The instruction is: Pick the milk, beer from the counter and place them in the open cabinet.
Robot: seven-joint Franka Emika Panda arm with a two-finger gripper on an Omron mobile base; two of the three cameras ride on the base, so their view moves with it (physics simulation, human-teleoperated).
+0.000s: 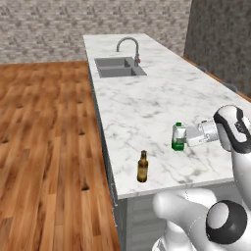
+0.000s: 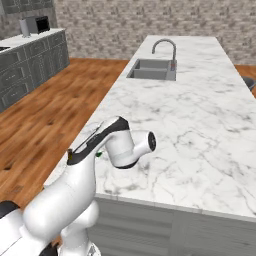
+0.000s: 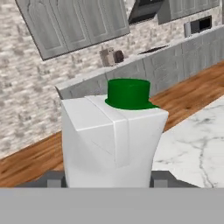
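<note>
Scanning left to right: floor, counter, then arm.
Floor (image 1: 44, 147): brown wood planks, left of the counter in the left base view.
Counter (image 1: 147, 103): long white marble slab with grey veins, running away from the base.
Sink (image 1: 119, 66): steel basin set in the far part of the counter, with a curved faucet (image 1: 128, 46) at its right side.
Beer (image 1: 142, 166): brown bottle standing upright near the counter's near edge, left of the milk and apart from it.
Milk (image 1: 179, 137): white carton with green base and green cap, upright on the counter, right of the beer; in the hand view it sits close up between the two finger tips, cap (image 3: 128, 93) at the top.
Gripper (image 1: 185, 137): reaches in from the right, level with the milk, its end against the carton's side.
Fingers (image 3: 53, 178): one dark tip on each side of the carton's white part, touching or all but touching it.
Claw state: partly closed, jaws set about the carton's width and closed on the milk, which stands on the marble.
Arm (image 2: 107, 145): white, bent over the near edge of the counter in the right base view, hiding the carton there.
Background: grey cabinets (image 3: 78, 22) and a brick wall (image 1: 44, 29) beyond.
</note>
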